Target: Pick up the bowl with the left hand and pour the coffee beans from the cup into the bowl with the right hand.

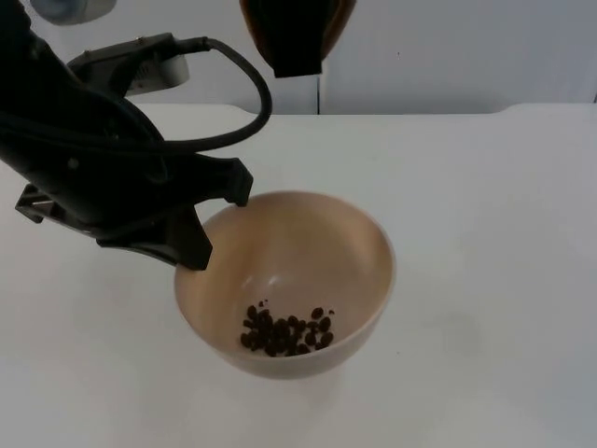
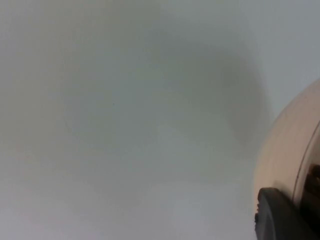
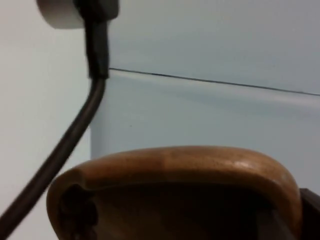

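A beige bowl (image 1: 308,252) hangs over the white table with a small heap of coffee beans (image 1: 287,333) at its bottom. My left gripper (image 1: 216,222) is shut on the bowl's left rim, one finger inside and one outside. The left wrist view has the bowl's outer wall (image 2: 285,150) beside a black fingertip (image 2: 280,217). A brown wooden cup (image 1: 298,23) sits high at the back, above and behind the bowl, with my right gripper (image 1: 297,56) shut on it. The cup's rim (image 3: 175,167) curves over a dark inside in the right wrist view.
The white table top (image 1: 485,187) runs back to the grey partition wall (image 1: 448,47). The bowl's soft shadow (image 2: 200,100) lies on the table under it.
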{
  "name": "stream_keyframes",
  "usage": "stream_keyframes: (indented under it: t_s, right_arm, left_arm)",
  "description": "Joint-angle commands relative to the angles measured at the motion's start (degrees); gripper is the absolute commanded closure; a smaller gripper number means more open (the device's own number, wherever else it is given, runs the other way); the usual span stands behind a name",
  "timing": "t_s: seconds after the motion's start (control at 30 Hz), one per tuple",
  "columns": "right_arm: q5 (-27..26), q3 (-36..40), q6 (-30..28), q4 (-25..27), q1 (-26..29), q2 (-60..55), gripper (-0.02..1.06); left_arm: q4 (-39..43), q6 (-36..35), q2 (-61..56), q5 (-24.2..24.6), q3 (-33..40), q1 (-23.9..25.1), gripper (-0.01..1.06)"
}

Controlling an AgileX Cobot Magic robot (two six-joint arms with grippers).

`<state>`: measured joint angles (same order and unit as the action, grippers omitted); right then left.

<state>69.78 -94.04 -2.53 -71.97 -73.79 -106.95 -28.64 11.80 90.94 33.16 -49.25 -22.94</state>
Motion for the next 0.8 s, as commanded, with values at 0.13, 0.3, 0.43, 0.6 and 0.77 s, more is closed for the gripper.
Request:
stream_keyframes:
  t_s: [0.13, 0.3, 0.43, 0.6, 0.77]
  right_arm:
    - [0.18, -0.12, 0.66, 8.2, 3.33, 0.62, 1.05]
    - [0.18, -0.12, 3.85, 13.49, 6.16, 0.62, 1.05]
    - [0.18, -0.12, 6.09, 19.36, 8.42, 0.62, 1.05]
    - [0.18, -0.12, 6.47, 25.86, 10.8, 0.62, 1.05]
    - [0.18, -0.12, 6.18, 32.85, 14.1, 0.62, 1.05]
  left_arm:
    - [-0.67, -0.15, -0.64, -0.66, -0.14, -0.35, 1.05]
    - [-0.67, -0.15, -0.64, -0.78, -0.14, -0.35, 1.05]
    - [-0.67, -0.15, -0.64, -0.89, -0.14, -0.35, 1.05]
    - [-0.67, -0.15, -0.64, -0.89, -0.14, -0.35, 1.05]
    - [-0.67, -0.15, -0.64, -0.89, -0.14, -0.35, 1.05]
